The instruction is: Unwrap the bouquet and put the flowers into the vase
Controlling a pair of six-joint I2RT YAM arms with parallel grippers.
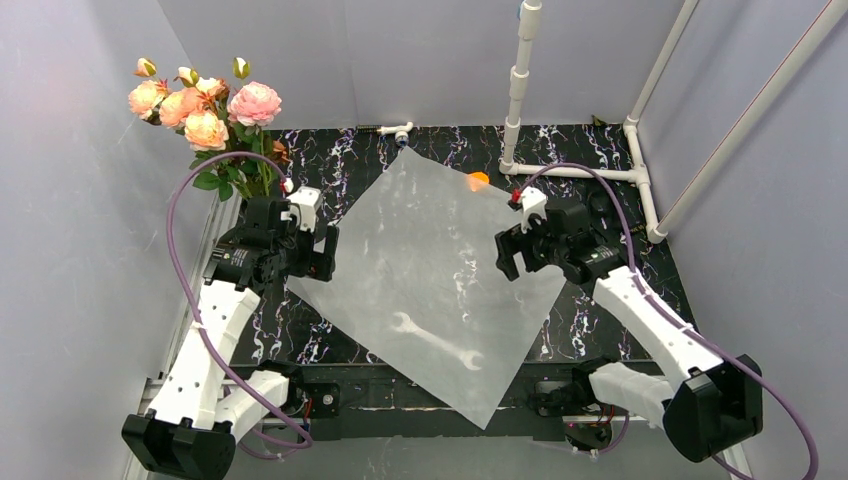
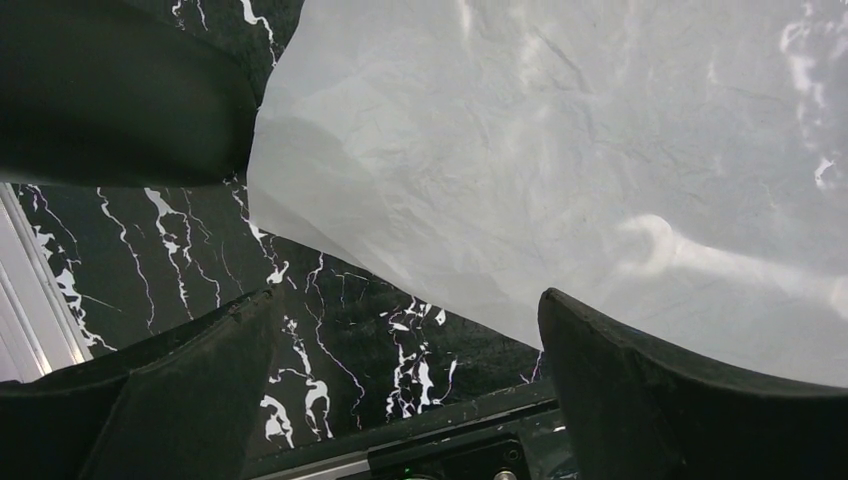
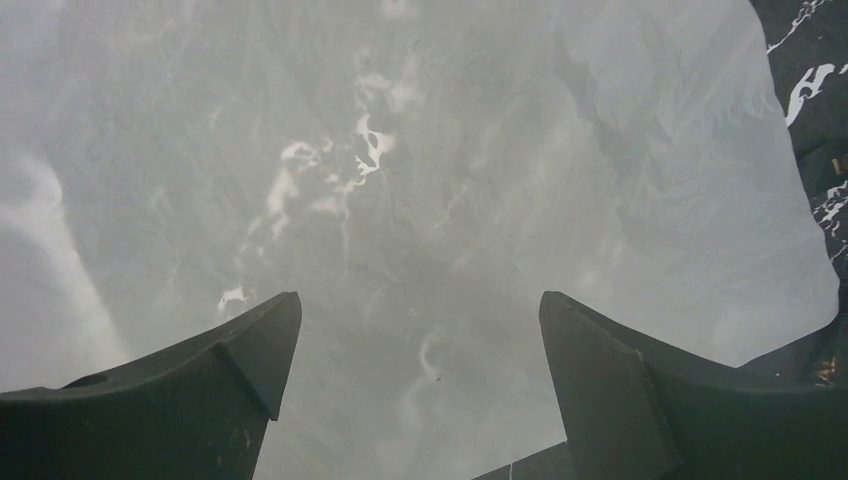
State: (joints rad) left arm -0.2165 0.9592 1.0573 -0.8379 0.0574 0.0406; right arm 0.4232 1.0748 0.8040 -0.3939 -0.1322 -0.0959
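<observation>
Off the far left corner of the paper wrap [image 1: 430, 270], the flowers [image 1: 205, 105] are standing upright in a tight bunch, heads up and stems dropping behind the left arm. That posture suggests they are sitting in the vase, but the vase is hiding behind leaves and arm, so this is not showing for certain. The wrap is lying spread out flat as a single sheet, holding nothing, which reads as the unwrapping being done. The left gripper [image 1: 328, 253] is hovering at the sheet's left edge with its jaws standing wide apart and gripping nothing; its wrist view is showing the sheet's corner and dark table between the fingers. The right gripper [image 1: 508, 258] is hanging over the sheet's right side, equally wide open and empty, looking straight down at bare paper. Both seem to be idling clear of the work. A pale wrench shape [image 1: 436, 340] is showing at the sheet's near part; whether over or under the paper is unclear. An orange disc [image 1: 478, 180] is peeking out at the sheet's far edge, a white pipe post [image 1: 520, 85] is rising beyond that edge, and a small white fitting [image 1: 397, 130] is lying past the far corner. Nothing is blocking either arm.
</observation>
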